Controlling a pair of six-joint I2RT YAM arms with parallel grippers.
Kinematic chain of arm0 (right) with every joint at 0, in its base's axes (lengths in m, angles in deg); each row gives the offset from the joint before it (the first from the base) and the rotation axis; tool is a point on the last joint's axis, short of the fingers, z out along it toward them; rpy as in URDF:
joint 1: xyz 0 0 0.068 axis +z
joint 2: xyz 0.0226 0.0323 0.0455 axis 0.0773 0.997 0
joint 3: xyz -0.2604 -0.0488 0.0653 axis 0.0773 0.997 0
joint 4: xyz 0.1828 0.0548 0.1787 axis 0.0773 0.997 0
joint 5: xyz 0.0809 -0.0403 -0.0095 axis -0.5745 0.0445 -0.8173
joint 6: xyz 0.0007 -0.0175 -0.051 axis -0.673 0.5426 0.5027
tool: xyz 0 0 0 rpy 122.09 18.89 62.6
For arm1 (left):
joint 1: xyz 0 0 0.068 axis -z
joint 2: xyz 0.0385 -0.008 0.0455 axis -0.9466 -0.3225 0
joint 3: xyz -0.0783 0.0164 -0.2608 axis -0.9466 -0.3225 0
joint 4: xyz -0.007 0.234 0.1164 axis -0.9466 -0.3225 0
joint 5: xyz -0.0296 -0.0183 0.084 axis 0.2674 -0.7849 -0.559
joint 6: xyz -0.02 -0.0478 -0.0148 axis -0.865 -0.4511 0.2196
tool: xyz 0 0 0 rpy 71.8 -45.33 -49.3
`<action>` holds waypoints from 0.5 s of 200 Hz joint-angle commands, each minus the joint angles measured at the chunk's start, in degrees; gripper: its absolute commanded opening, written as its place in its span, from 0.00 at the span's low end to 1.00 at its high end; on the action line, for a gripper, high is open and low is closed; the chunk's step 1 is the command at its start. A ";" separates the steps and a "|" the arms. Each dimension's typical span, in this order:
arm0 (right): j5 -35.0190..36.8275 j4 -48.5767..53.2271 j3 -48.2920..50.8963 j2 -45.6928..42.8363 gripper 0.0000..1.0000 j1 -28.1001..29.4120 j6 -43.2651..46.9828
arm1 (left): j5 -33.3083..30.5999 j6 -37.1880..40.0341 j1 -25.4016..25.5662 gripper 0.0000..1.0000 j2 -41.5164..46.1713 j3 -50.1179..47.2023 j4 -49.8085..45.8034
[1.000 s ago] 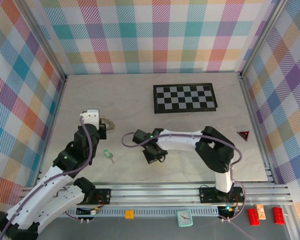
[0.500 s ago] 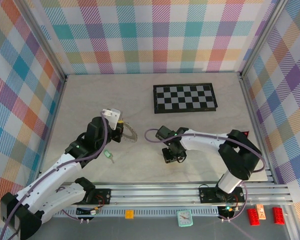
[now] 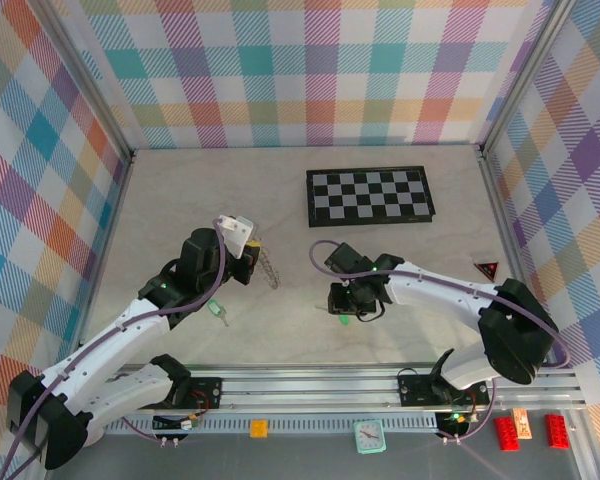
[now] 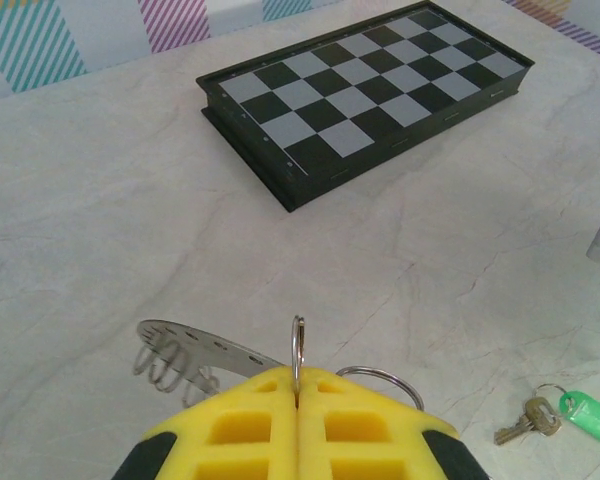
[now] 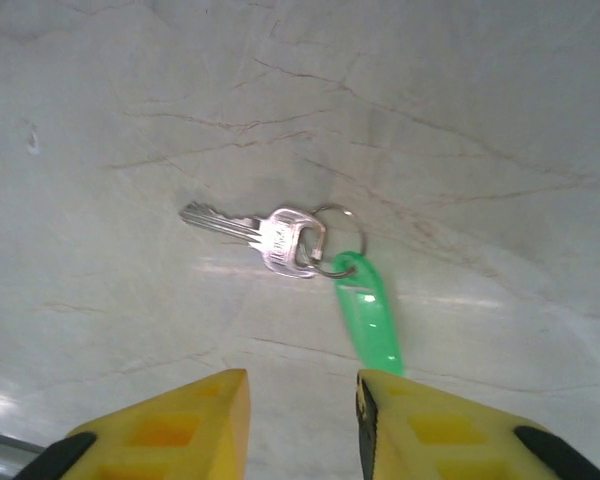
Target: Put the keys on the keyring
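Clenching left jaws on flat dark grey metallic keyring (image 4: 205, 349); holding right jaws released just behind green-headed silver key (image 5: 280, 240).

I find nothing I can truly read. In my right wrist view the silver key (image 5: 270, 236) carries a faint stamp on its head, too blurred to make out, and its green tag (image 5: 368, 312) looks plain. From above, the small clock (image 3: 368, 435) on the front rail (image 3: 300, 425) is too tiny for its dial, and the red triangle (image 3: 488, 269) bears no legible mark.
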 commanded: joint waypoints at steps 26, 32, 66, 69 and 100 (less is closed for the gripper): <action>3.62 -0.27 -0.05 1.89 0.37 -0.10 -7.06 | 1.41 1.17 0.63 0.00 -0.06 0.32 4.06; 4.91 0.96 -0.73 2.92 0.37 -0.06 -6.02 | 1.50 1.31 0.62 0.00 -0.02 0.27 4.16; 0.84 0.67 -2.47 9.27 0.38 -0.67 -0.88 | 1.94 1.61 0.81 0.00 -0.11 0.27 4.44; 0.25 0.45 -2.49 9.73 0.37 -0.59 -0.72 | 1.99 1.62 0.81 0.00 -0.11 0.27 4.40; 0.63 1.10 -2.78 11.35 0.33 -0.41 0.03 | 2.37 1.79 1.07 0.00 0.07 0.14 4.09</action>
